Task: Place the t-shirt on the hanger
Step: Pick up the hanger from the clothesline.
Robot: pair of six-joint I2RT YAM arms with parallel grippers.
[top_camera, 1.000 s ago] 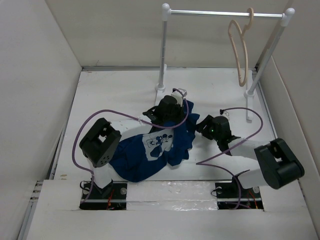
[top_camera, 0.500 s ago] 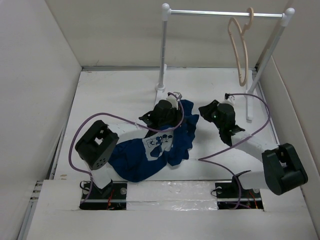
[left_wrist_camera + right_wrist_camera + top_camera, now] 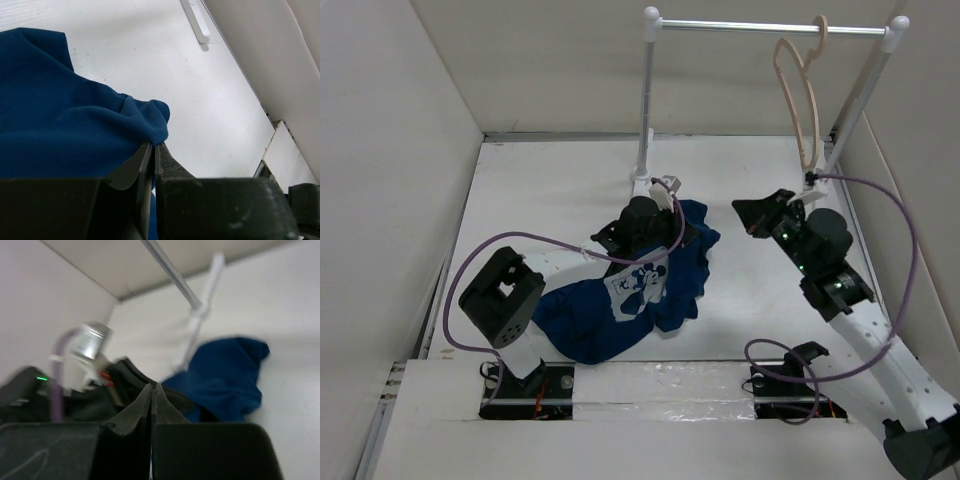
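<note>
The dark navy t-shirt [image 3: 590,325] lies crumpled on the table, its white cartoon print [image 3: 638,287] facing up. My left gripper [image 3: 682,222] is at the shirt's far right edge, shut on a fold of the blue cloth [image 3: 60,130]; the closed jaws [image 3: 154,145] pinch the fabric at their tip. To the right of the shirt, my right gripper [image 3: 748,213] is raised, shut and empty, and points left towards the shirt. Its own view shows the closed jaws [image 3: 151,386] with the shirt [image 3: 225,375] beyond them. The beige hanger [image 3: 798,100] hangs by its hook from the rack's bar.
The rack has a silver bar [image 3: 760,27] on two white posts [image 3: 646,110] at the back of the table. Its right post foot [image 3: 818,215] stands close behind the right gripper. White walls enclose the table on three sides. Purple cables loop off both arms.
The right gripper has shut and drawn back from the shirt, rising to the right. The left gripper has kept its hold and carried the cloth slightly upwards.
</note>
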